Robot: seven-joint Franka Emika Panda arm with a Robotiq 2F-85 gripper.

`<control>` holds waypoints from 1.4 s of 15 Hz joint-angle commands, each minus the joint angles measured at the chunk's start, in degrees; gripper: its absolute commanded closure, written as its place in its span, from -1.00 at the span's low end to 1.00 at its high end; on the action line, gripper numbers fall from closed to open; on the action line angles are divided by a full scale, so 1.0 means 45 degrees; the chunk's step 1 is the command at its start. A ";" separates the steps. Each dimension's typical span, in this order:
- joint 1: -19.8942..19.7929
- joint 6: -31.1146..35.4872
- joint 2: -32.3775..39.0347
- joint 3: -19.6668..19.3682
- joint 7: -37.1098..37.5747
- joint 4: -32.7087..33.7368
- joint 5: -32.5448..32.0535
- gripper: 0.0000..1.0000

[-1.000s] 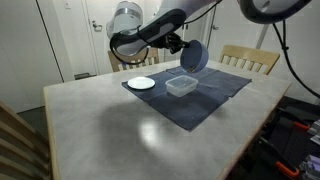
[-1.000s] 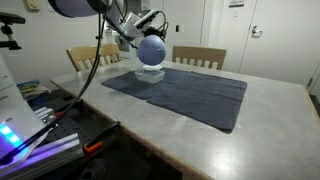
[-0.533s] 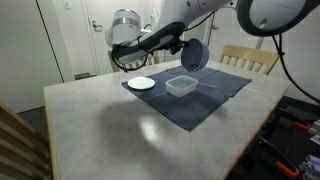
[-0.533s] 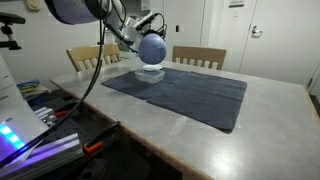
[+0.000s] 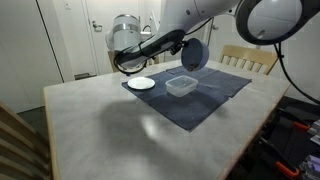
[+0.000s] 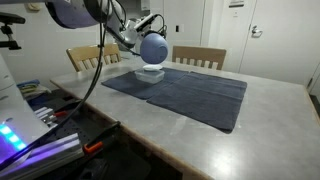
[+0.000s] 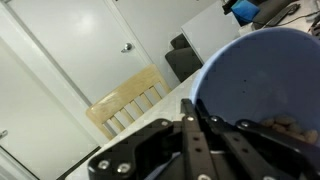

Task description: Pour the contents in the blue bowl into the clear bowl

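A: Surface?
B: Pale table (image 5: 95, 130) with a dark cloth (image 5: 205, 100) spread over it. The clear bowl (image 5: 181, 86) sits on the cloth, and a white plate (image 5: 141, 83) sits on a corner of the cloth.

A: Room?
B: Wooden chairs (image 6: 199, 57) stand past the cloth's far edge, with white doors (image 5: 100, 30) behind them. The wrist view shows a door knob (image 7: 126, 47).

A: Claw?
B: The gripper (image 5: 179, 45) is clenched on the rim of the blue bowl (image 5: 194, 55).

A: Where's that bowl?
B: In the air over the cloth, just above the clear bowl, tipped steeply on edge. Its rounded outside shows in an exterior view (image 6: 152, 49). The wrist view shows the inside (image 7: 265, 80), with small brown bits (image 7: 280, 125) at the low edge.
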 commanded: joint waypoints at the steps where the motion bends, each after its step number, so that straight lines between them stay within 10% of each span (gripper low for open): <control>1: 0.0142 -0.0215 0.0446 -0.0378 -0.0682 0.0697 -0.0336 0.98; 21: 0.0588 -0.0013 0.1019 -0.1123 -0.1980 0.0873 -0.1526 0.98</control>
